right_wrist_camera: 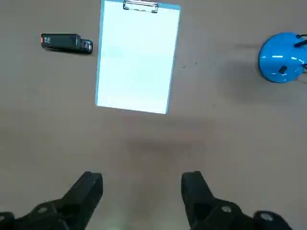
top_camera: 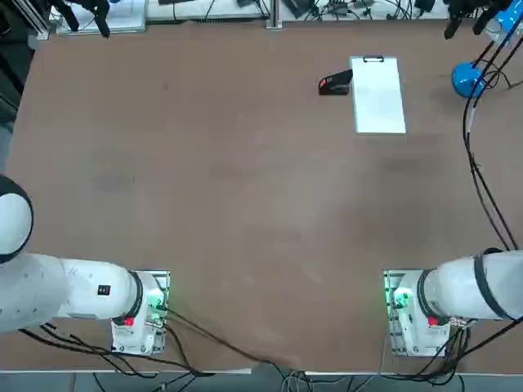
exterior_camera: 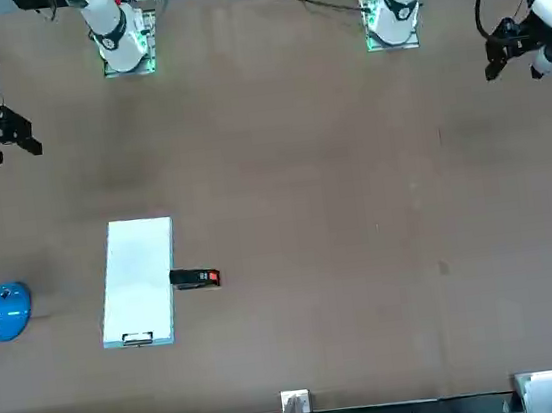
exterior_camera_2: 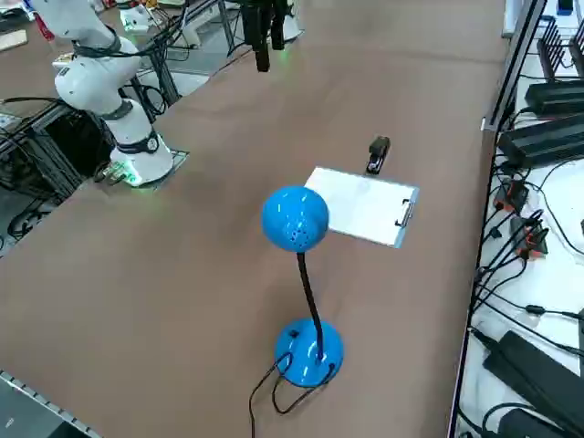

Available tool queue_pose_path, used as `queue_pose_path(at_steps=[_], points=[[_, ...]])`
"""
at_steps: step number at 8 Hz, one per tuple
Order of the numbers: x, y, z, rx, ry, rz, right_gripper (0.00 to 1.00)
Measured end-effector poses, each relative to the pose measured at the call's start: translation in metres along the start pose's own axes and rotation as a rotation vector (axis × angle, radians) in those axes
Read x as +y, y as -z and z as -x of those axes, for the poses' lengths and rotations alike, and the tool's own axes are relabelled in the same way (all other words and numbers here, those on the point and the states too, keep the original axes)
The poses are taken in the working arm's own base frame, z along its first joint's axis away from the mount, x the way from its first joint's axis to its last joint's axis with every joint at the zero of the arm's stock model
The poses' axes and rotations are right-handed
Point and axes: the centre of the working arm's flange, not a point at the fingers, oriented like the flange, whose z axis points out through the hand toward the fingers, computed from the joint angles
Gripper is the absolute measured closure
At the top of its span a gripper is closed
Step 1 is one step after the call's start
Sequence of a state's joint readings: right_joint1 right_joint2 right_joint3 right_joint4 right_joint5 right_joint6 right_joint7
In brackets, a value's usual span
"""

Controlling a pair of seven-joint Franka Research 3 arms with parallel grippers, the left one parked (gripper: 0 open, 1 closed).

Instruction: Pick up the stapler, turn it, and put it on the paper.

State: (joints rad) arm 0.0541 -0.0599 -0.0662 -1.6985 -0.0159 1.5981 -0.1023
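Observation:
The small black stapler (top_camera: 335,83) (exterior_camera: 195,278) (exterior_camera_2: 378,154) (right_wrist_camera: 66,42) lies flat on the brown table, crosswise beside a long edge of the paper. Its red-marked end points away from the sheet. The paper (top_camera: 378,94) (exterior_camera: 140,279) (exterior_camera_2: 365,205) (right_wrist_camera: 138,57) is a white sheet with a metal clip at its far short edge, and nothing lies on it. My right gripper (right_wrist_camera: 141,189) (exterior_camera: 16,138) hangs high above the table, well back from both, open with nothing between its fingers (right_wrist_camera: 88,189).
A blue desk lamp (top_camera: 467,79) (exterior_camera: 7,311) (exterior_camera_2: 310,351) (right_wrist_camera: 282,57) stands on the table's right side near the paper, its cable trailing along the edge. Bare brown tabletop (top_camera: 245,204) stretches between the arm bases and the paper. Cables and equipment line the far edge.

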Motion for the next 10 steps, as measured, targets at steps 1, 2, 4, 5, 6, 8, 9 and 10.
queue_pose_path(at_steps=[1, 2, 4, 5, 6, 8, 9, 10], points=[[0.0, 0.0, 0.0, 0.0, 0.0, 0.0, 0.0], [-0.001, 0.0, 0.0, 0.0, 0.002, 0.0, 0.0], [-0.005, 0.001, -0.001, 0.003, -0.012, 0.0, 0.0], [-0.008, -0.003, -0.005, -0.005, -0.048, 0.0, 0.0], [-0.014, -0.014, -0.014, -0.015, -0.094, 0.0, 0.0], [-0.055, -0.049, -0.047, -0.005, -0.227, 0.007, 0.0], [-0.082, -0.072, -0.062, -0.006, -0.302, 0.008, 0.0], [-0.108, -0.098, -0.077, -0.014, -0.401, 0.003, 0.0]])
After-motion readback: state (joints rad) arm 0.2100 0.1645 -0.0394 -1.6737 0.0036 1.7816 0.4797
